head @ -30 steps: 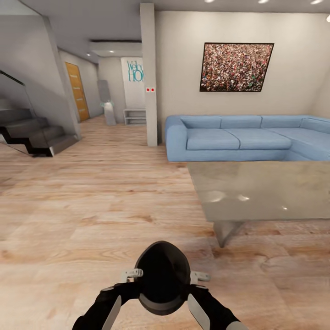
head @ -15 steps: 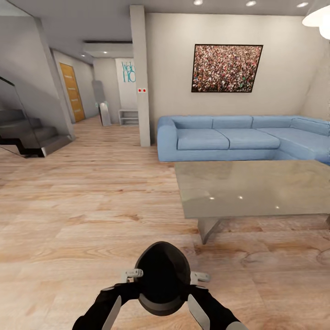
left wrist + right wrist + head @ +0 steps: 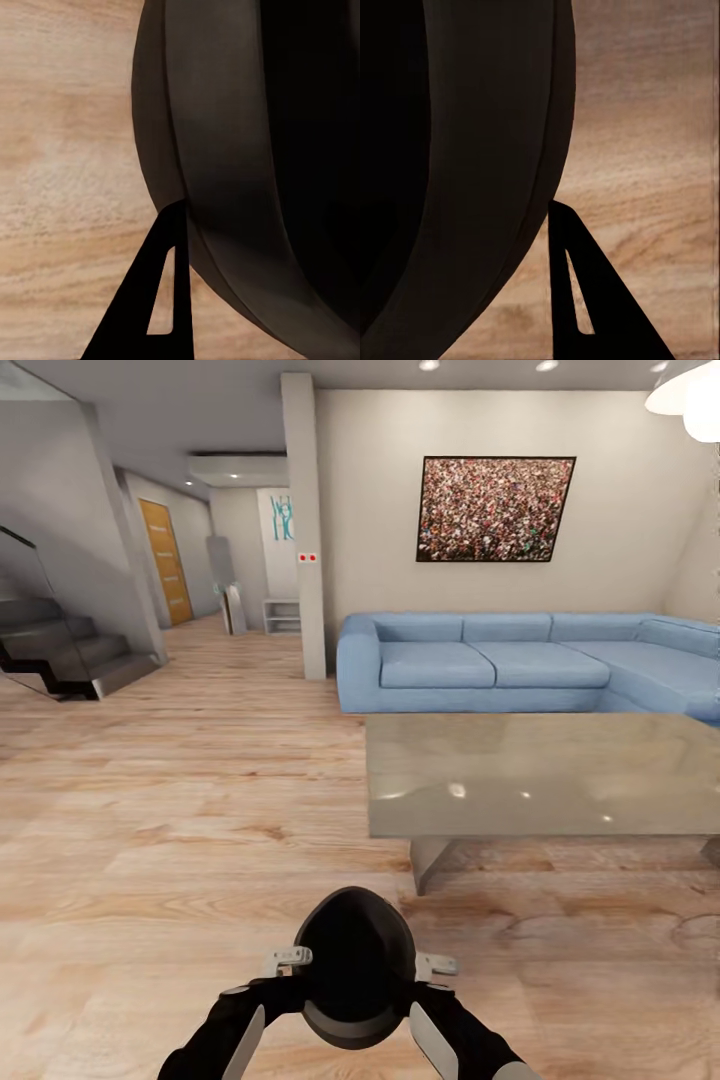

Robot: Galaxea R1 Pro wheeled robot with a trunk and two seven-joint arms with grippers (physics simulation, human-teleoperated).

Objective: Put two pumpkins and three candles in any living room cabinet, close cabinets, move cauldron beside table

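The black cauldron (image 3: 354, 966) was held up in front of the robot, near the bottom of the head view. It was carried between the two arms. The left claw (image 3: 287, 960) was pressed to its left side and the right claw (image 3: 434, 964) to its right side. In the left wrist view, one dark finger (image 3: 161, 300) was seen right against the round black wall of the cauldron (image 3: 247, 172). In the right wrist view, one finger (image 3: 585, 300) was seen against the cauldron (image 3: 465, 165) in the same way. How wide each claw was open could not be told, because just one finger of each was shown.

Compared with a second ago, the whole room had slid to the left in the head view. That was the camera moving, not the furniture. The arms and the cauldron had stayed in the same spot in the picture. The table (image 3: 540, 775) was now seen more fully, ahead and to the right, with the blue sofa (image 3: 520, 665) behind it. The wood floor (image 3: 180, 800) lay between the robot and the table.

It was judged that the robot was being turned toward the table, so the cauldron could be set down on the floor beside it. The cauldron was not yet next to the table.
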